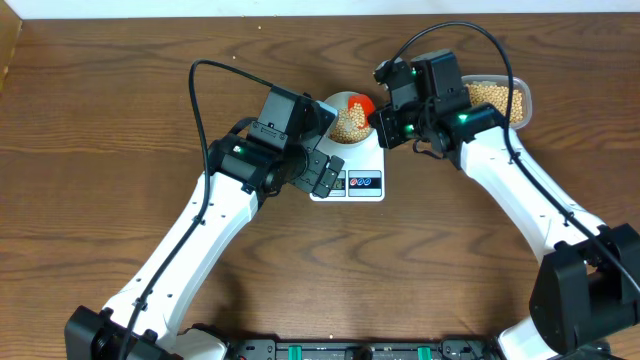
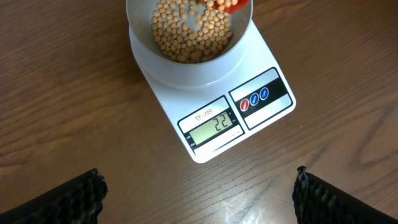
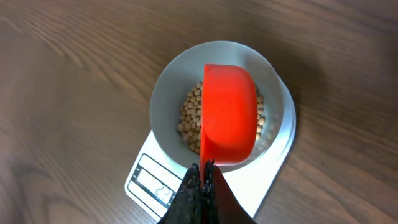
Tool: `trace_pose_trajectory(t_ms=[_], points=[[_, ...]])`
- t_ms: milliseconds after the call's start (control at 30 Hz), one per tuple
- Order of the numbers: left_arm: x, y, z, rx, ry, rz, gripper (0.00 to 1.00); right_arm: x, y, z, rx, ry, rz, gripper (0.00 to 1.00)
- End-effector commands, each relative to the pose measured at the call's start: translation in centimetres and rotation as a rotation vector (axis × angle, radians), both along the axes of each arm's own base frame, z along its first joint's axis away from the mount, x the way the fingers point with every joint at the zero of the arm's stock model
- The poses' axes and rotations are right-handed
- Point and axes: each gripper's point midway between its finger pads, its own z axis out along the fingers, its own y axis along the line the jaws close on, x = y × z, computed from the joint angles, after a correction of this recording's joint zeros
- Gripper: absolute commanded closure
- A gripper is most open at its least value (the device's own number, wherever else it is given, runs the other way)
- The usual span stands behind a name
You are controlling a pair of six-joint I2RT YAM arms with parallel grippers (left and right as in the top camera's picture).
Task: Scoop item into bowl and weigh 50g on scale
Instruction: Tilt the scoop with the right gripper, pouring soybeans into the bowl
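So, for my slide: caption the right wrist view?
Right gripper holds a red scoop tipped over the bowl of beans on the scale.

A robotics lab bench: a white left arm (image 1: 190, 240) and right arm (image 1: 530, 190) stand on a black rail (image 1: 330, 352) at the near edge of a wood-grain table (image 1: 100, 100), with black cables (image 1: 192, 100) looping over them.

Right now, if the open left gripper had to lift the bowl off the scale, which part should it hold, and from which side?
Probably the thin rim of the bowl, pinched from above with one finger inside and one outside, on the side facing the left gripper. The wall is round, the beans lie low in the middle, and the red scoop hangs over the far side.
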Motion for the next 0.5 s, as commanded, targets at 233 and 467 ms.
trace_pose_trajectory(t_ms=[233,467], points=[[0.04,0.09,-0.21,0.005,0.006,-0.002,0.02,-0.2,0.23,0.76,-0.047,-0.061,0.029,0.99],[0.05,0.1,-0.21,0.005,0.006,-0.002,0.02,-0.46,0.38,0.67,-0.047,-0.055,0.041,0.99]])
